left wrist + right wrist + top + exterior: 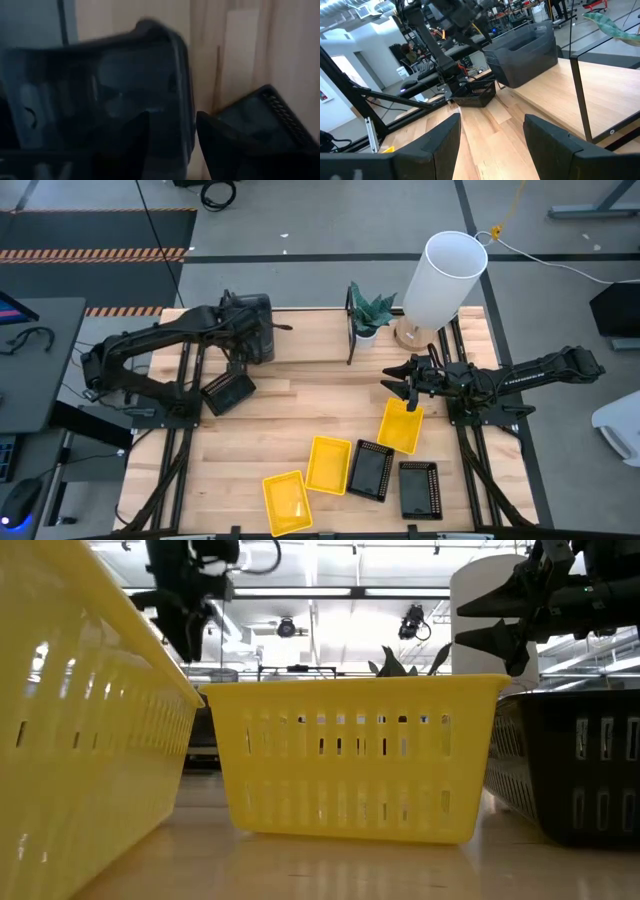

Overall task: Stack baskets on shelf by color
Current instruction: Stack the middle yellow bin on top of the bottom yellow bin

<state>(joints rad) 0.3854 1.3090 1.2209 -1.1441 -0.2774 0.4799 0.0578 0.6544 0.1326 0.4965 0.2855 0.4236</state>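
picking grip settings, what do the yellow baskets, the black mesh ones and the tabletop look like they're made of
Yellow baskets: likely molded plastic, slightly glossy, with even rows of slots in thin walls. Black baskets: probably the same kind of plastic, darker and duller, with perforated sides. Tabletop: light wood planks with visible grain and seams, with a smooth sheen in the low view.

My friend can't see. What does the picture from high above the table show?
Two dark robot arms reach over a wooden table. Three yellow baskets and two black baskets lie near the front; the right gripper hangs open above one yellow basket, the left gripper near grey baskets.
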